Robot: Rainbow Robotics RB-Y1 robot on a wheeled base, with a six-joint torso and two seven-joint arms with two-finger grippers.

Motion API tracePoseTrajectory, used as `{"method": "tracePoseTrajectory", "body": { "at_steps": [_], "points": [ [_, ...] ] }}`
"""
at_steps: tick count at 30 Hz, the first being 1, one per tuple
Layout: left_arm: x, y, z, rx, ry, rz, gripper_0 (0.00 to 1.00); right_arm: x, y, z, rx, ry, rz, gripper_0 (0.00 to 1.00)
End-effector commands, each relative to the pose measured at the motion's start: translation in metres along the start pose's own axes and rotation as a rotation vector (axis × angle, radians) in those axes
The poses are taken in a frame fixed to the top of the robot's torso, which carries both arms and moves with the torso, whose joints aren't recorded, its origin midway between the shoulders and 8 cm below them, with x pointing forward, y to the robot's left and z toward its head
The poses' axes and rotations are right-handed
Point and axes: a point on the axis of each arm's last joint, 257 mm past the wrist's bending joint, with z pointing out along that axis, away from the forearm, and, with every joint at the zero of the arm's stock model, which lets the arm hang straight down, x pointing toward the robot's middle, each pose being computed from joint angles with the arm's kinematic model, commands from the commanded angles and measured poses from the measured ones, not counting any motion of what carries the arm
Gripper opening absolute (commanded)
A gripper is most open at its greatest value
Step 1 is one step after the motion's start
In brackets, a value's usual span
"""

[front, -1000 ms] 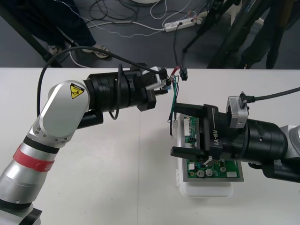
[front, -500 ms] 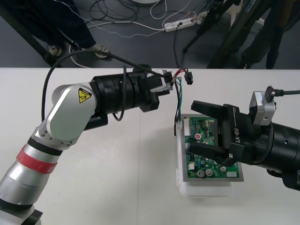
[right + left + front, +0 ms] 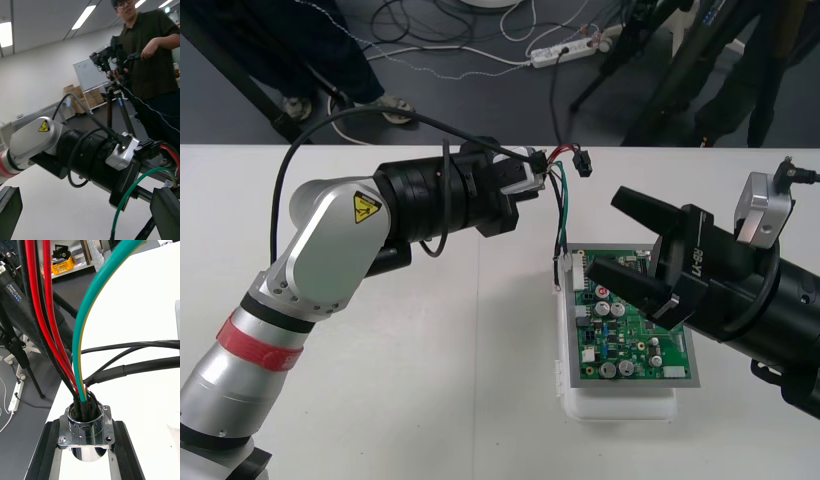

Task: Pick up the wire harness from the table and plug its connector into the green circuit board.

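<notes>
While my left gripper [image 3: 536, 180] pinches the harness [image 3: 561, 208] by its metal socket [image 3: 85, 427], my empty, wide-open right gripper [image 3: 610, 236] should next take the black plug [image 3: 582, 163].

Even, diffuse overhead light. Table [image 3: 430, 400] bright and pale; soft, faint shadows under both arms. Specular highlights on metal socket [image 3: 87, 427] flange. Floor [image 3: 480, 100] beyond far edge dimmer.

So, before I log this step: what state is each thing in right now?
Green circuit board: lying flat on its white base.
Left gripper: shut on the metal socket.
Right gripper: open, above the board.
Black plug: in the air, unplugged.
</notes>
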Motion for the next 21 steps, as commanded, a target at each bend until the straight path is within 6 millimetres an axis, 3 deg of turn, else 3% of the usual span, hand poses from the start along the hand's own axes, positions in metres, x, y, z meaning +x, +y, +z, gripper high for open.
{"method": "tracePoseTrajectory", "body": {
  "at_steps": [1,10,21],
  "points": [
    [-0.057,0.025,0.006,-0.073,-0.098,0.004,0.0,-0.011,0.007,0.001,0.053,-0.017,0.074,1.0],
    [-0.061,0.025,0.012,-0.087,-0.088,0.007,0.0,-0.028,-0.004,0.005,0.236,-0.091,0.115,1.0],
    [-0.065,0.026,0.018,-0.104,-0.081,0.001,0.0,-0.022,-0.016,0.006,0.323,-0.09,0.049,1.0]
  ]
}}
